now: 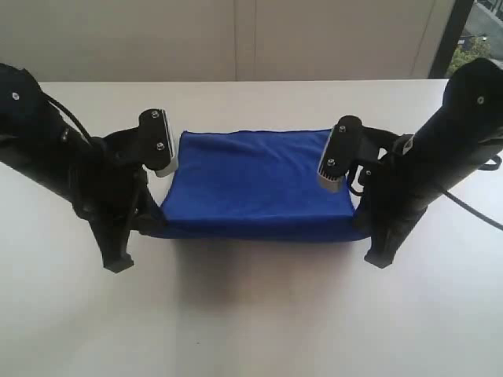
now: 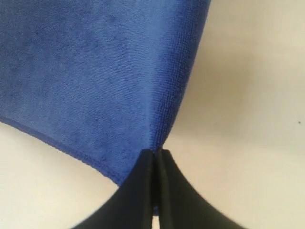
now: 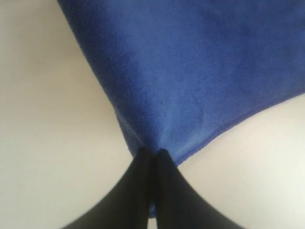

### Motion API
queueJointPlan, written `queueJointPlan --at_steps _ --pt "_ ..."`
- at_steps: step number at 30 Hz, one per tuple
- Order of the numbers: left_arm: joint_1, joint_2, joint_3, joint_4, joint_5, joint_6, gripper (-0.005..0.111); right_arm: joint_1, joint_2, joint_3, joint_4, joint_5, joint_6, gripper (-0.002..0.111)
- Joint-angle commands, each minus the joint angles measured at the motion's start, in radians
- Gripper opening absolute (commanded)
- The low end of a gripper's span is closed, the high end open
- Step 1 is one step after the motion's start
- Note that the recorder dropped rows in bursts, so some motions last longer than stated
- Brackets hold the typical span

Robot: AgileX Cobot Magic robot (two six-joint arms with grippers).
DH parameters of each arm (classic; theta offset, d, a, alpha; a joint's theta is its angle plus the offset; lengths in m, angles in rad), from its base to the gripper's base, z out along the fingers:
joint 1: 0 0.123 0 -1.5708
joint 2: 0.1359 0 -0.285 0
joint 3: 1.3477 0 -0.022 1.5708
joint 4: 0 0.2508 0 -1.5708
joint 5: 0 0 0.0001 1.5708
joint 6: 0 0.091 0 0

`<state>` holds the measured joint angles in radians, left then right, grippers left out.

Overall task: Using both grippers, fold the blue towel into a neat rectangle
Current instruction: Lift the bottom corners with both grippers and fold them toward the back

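Observation:
The blue towel stretches across the middle of the white table between my two arms, its near edge lifted off the surface and casting a shadow below. My left gripper is shut on the towel's near left corner, cloth pinched between the black fingers. My right gripper is shut on the towel's near right corner, blue fabric showing between its fingers. In the exterior view both fingertips are visible, at the towel's front corners.
The left arm and the right arm flank the towel. A cream wall runs behind the table's far edge, with a window at the far right.

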<state>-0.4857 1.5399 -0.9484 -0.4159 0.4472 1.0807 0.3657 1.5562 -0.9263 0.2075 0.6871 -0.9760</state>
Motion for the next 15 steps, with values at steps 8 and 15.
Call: queueJointPlan --at_steps 8,15 --pt "-0.005 -0.103 0.006 0.029 0.196 -0.121 0.000 0.047 -0.139 -0.004 0.004 0.182 0.095 0.000" --pt "-0.005 -0.107 0.006 0.029 0.138 -0.121 0.000 0.047 -0.135 -0.004 0.002 0.088 0.095 0.000"
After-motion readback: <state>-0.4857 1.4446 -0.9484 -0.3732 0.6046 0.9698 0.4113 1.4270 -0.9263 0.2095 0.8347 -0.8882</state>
